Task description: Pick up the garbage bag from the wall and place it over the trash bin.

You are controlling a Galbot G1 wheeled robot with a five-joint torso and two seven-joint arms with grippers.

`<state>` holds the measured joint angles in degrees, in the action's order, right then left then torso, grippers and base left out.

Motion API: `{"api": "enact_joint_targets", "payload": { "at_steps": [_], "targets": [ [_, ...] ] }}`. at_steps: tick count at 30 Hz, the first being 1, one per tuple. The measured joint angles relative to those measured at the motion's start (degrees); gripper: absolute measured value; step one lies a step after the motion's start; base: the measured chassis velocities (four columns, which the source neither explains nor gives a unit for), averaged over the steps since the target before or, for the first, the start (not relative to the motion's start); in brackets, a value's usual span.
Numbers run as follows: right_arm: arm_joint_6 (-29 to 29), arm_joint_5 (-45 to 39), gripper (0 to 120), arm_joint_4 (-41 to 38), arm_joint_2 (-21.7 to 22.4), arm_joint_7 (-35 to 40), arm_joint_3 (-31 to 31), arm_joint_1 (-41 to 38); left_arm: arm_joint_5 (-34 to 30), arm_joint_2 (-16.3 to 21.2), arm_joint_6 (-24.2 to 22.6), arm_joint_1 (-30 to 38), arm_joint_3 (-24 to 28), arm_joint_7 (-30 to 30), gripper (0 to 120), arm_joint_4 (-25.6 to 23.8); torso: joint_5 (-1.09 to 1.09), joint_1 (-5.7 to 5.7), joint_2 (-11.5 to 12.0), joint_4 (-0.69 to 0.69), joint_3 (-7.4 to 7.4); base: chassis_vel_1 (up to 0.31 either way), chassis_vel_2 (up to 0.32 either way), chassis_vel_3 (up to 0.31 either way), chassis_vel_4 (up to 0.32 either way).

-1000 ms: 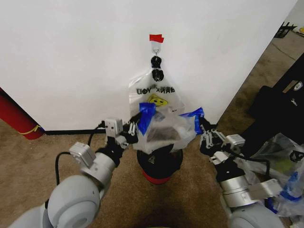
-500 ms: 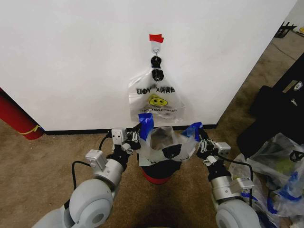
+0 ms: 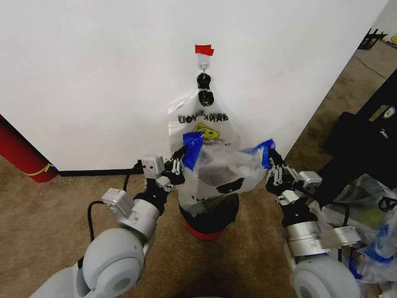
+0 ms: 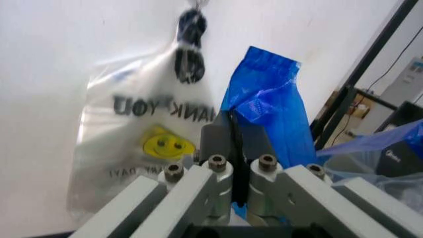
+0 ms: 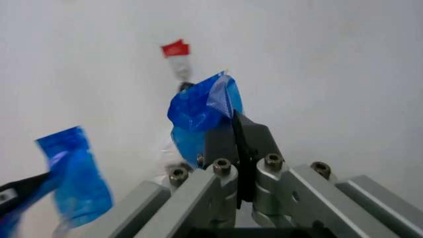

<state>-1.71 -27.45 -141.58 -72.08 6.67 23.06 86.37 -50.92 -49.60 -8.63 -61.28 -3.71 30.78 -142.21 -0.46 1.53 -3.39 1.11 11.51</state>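
The garbage bag [image 3: 218, 169], crinkly clear plastic with blue patches, hangs stretched open between my two grippers just above the trash bin [image 3: 209, 215], a black mesh bin with a red base. My left gripper [image 3: 178, 164] is shut on the bag's left blue patch [image 4: 268, 99]. My right gripper [image 3: 273, 169] is shut on the right blue patch [image 5: 203, 110]. The bag's lower part drapes over the bin's rim and hides it. Behind them stands the white wall [image 3: 93, 74] with its hook [image 3: 203, 61] and red tape [image 3: 203, 49].
A translucent smiley-face bag [image 3: 203, 124] hangs from the hook directly behind the held bag. A red cylinder [image 3: 22, 155] stands at the left by the baseboard. Lumpy clear sacks [image 3: 372, 214] and black equipment [image 3: 366, 139] crowd the floor on the right.
The bag dipped onto the bin half a second ago. Both grippers have since lifted it again and spread it wider, and the right gripper has moved outward.
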Motion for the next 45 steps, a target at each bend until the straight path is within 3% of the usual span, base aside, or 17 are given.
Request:
{"api": "enact_joint_targets", "payload": {
  "at_steps": [11,24,30,40,45],
  "targets": [
    [-2.5,-7.5,0,3.0,-1.0,-1.1,-5.2,-4.7,-1.5,1.4,-0.8,-4.3,-6.1,0.2,0,-1.0,0.0,0.0,0.0,0.0,0.0,0.0,0.0,0.0,0.0],
    [-1.7,-13.7,0,10.3,-4.3,4.8,-7.7,-11.7,-2.0,1.3,-0.8,-4.9,-7.7,0.6,0,-1.2,0.0,0.0,0.0,0.0,0.0,0.0,0.0,0.0,0.0],
    [-0.1,-10.3,0,15.2,-5.7,5.1,-8.2,-10.5,-1.8,-0.2,-0.3,-6.6,-6.6,0.5,0,0.7,0.0,0.0,0.0,-0.01,0.0,0.0,0.0,0.0,0.0],
    [4.0,-1.8,0,19.6,-5.1,5.4,-5.2,-3.8,3.6,-5.5,2.9,-9.5,0.9,0.5,0,8.5,0.01,-0.01,0.0,-0.01,0.0,0.0,0.0,0.0,0.0],
    [5.6,2.2,0,21.8,-6.1,5.5,-5.1,-2.0,4.7,-5.8,3.4,-11.2,1.6,0.5,0,9.3,0.01,-0.01,0.0,0.0,-0.01,0.0,0.0,0.0,0.0]
  ]
}}
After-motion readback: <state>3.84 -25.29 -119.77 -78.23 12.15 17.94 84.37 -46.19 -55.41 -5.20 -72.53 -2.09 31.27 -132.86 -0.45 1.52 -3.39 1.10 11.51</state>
